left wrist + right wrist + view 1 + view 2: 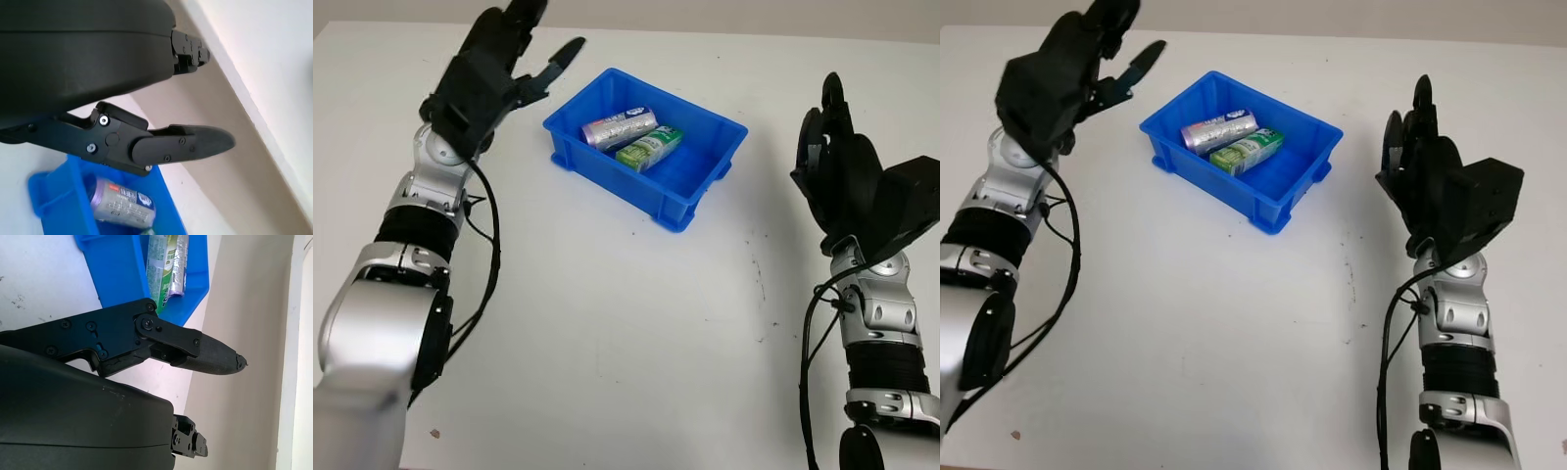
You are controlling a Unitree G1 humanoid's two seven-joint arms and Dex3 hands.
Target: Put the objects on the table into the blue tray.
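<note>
Left hand (pixel 504 59) and right hand (pixel 847 171) open, empty — two packets (pixel 636 137) in plain view inside blue tray (pixel 607 168).

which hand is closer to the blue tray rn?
Left. The left hand hangs open just off the blue tray at its far-left corner; the right hand is open too, farther off past the tray's right end.
</note>
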